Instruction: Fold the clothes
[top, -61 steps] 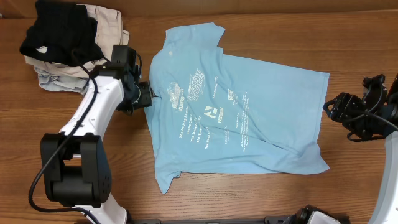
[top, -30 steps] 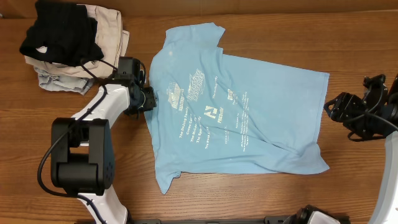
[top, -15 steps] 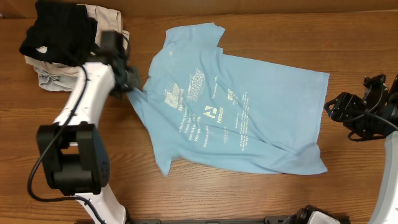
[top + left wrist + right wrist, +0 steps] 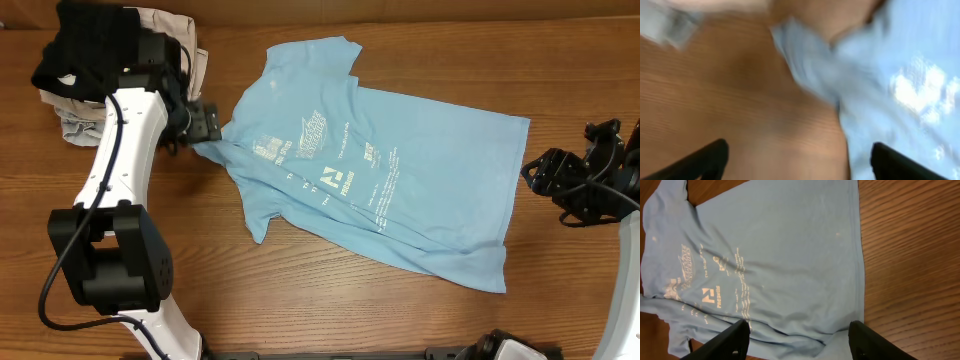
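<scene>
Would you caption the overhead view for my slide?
Blue T-shirt spread flat, left gripper open at collar, right gripper at hem.

one sky-blue t-shirt (image 4: 400,180). three folded garments in one stack (image 4: 58,98): one black garment (image 4: 90,45), one beige garment (image 4: 176,30), one pale denim garment (image 4: 76,130). one wooden tabletop (image 4: 330,312). two robot arms, left arm (image 4: 122,160) and right arm (image 4: 626,285), carrying two claws, left claw (image 4: 210,125) and right claw (image 4: 799,330).

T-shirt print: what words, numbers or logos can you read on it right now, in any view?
"N": blocky white logo amid the print on the T-shirt; the reading is uncertain.
All other white lettering: too small to read.
Left wrist view: blurred, nothing readable.
</scene>
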Robot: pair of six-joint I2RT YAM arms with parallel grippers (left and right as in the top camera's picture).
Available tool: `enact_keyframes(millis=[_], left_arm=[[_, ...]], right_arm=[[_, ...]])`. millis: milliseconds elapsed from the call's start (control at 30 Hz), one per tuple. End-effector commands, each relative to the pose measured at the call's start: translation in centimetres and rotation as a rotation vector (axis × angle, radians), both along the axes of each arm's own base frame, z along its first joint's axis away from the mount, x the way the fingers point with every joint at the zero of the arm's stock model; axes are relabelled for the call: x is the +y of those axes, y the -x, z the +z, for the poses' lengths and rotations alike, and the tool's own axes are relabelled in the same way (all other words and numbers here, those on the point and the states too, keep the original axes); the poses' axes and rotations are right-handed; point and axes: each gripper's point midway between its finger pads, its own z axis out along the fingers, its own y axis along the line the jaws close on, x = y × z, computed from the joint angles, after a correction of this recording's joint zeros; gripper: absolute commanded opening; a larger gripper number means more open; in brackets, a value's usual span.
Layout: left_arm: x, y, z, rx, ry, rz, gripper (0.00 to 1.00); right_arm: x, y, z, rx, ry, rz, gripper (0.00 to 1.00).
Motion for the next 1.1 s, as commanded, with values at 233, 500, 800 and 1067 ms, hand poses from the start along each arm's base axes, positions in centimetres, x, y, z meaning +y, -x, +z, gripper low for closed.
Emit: enact_keyframes(millis=[233,500,800,1067], left_arm=[[-7.6,8.5,-4.7,0.324,0.218,-0.119,0.38],[-11.6,10.0,-8.7,0.312,0.237,-0.215,0.50],[-9.8,12.0,-11.1,0.363,0.099,-0.111,0.47],[-9.7,13.4,-11.3,0.410,0.095,-0.072,0.04]], right_arm=[[-0.1,-0.3,0.0,-0.010,0.014,0.008,0.67],[-0.1,-0.3,0.0,-0.009,0.013,0.008,0.67],[-0.1,-0.2,-0.1,-0.005,0.012,0.008,0.67],[-0.1,-0.2,0.0,-0.008,0.013,0.008,0.67]])
